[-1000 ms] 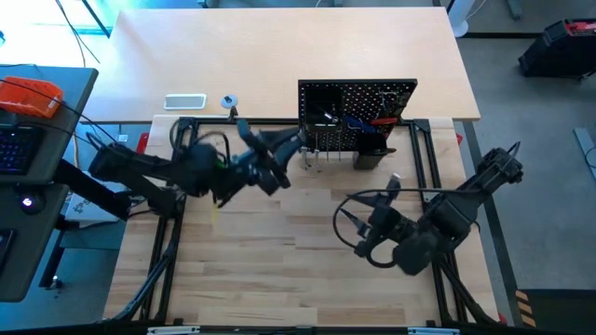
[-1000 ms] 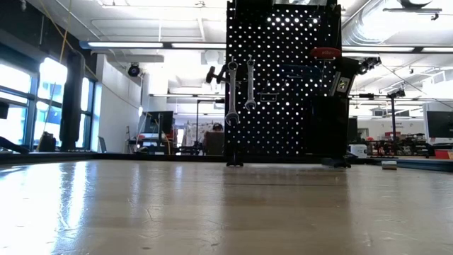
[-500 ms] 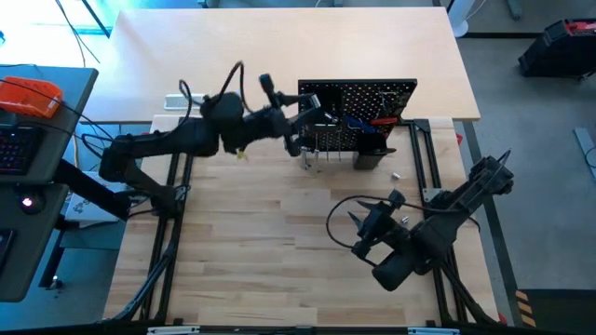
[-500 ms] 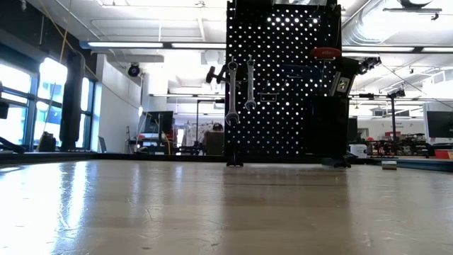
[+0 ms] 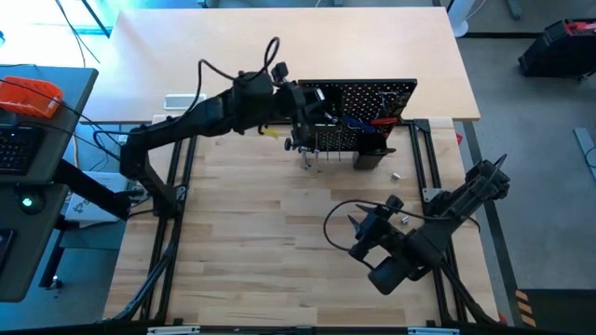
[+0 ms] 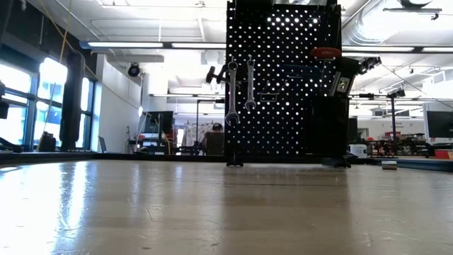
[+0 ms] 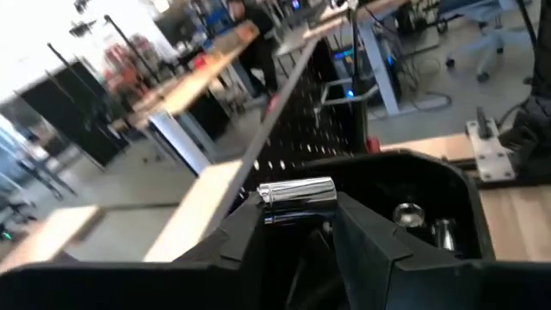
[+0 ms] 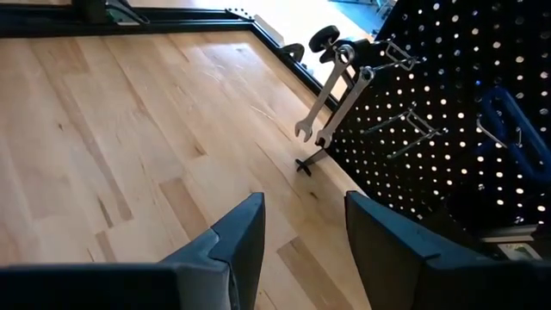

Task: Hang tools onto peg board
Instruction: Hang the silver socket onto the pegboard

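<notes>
The black peg board [image 5: 358, 93] stands upright at the table's far edge. Two silver wrenches [image 6: 241, 88] hang from hooks on its left part, a red-handled screwdriver [image 6: 325, 53] hangs higher up, and a black bin [image 7: 422, 176] holds metal bits [image 7: 406, 213]. My left gripper [image 5: 300, 121] is high up at the board's left end, shut on a small shiny metal bit [image 7: 297, 191]. My right gripper [image 8: 303, 207] hovers open over the near right of the table, facing the board with nothing between its fingers. My left gripper pinches the short metal bit [image 7: 293, 198] between its two fingers, at their free ends. The fingers reach almost level from the table's left, along the board's front. The bit lies level across the gap, lifted clear, with the bin beyond it.
A loose metal bit [image 5: 396, 175] lies on the table right of the board's foot. A black frame rail [image 5: 182, 186] borders the wooden work surface. Open wood [image 5: 270, 242] spreads in front of the board.
My left gripper has swung from the table's left middle toward the far edge, up to the peg board's left end, rolling its wrist and staying shut. My right gripper has sunk a little and tipped downward.
</notes>
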Robot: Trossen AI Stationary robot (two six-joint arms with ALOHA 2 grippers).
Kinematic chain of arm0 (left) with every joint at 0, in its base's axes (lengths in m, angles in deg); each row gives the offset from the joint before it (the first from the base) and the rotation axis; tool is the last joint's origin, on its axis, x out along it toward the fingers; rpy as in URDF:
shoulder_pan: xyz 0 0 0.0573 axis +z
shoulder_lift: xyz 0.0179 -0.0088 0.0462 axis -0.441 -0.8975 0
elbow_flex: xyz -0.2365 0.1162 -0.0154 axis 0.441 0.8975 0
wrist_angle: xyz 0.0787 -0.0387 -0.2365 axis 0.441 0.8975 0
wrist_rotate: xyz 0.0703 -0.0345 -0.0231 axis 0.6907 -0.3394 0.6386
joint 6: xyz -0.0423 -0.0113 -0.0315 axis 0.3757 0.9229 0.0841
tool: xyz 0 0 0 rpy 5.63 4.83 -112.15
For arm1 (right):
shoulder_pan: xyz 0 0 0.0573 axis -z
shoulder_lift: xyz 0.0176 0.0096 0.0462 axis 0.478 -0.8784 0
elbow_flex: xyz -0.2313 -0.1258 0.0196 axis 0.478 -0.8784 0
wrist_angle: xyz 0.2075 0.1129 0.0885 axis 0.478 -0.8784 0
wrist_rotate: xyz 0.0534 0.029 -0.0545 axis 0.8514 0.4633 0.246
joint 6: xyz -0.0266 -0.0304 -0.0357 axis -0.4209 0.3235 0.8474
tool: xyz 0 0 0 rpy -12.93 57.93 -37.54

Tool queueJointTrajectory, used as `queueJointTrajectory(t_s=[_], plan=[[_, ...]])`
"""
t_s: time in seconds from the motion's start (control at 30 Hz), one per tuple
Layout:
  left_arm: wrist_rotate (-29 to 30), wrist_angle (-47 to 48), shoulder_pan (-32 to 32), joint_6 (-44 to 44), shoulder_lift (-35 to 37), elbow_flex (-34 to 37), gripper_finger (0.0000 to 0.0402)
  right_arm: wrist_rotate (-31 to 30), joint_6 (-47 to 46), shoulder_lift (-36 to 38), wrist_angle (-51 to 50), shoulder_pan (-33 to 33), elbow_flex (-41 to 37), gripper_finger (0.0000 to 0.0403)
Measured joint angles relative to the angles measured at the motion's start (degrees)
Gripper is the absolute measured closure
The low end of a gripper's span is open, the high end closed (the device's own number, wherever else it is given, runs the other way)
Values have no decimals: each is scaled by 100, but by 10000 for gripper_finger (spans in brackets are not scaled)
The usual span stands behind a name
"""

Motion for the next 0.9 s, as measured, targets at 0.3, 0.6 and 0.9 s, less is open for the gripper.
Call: queueJointTrajectory(t_s=[0.3,0.6,0.9], plan=[[-278,683,75,325,-108,-297,293,-52,0,0,-18,-24,0,247],[-434,791,76,405,-99,-297,226,-61,0,-2,5,-27,0,247],[-480,655,-79,74,-73,-293,205,-68,-150,-2,-140,-27,0,247]])
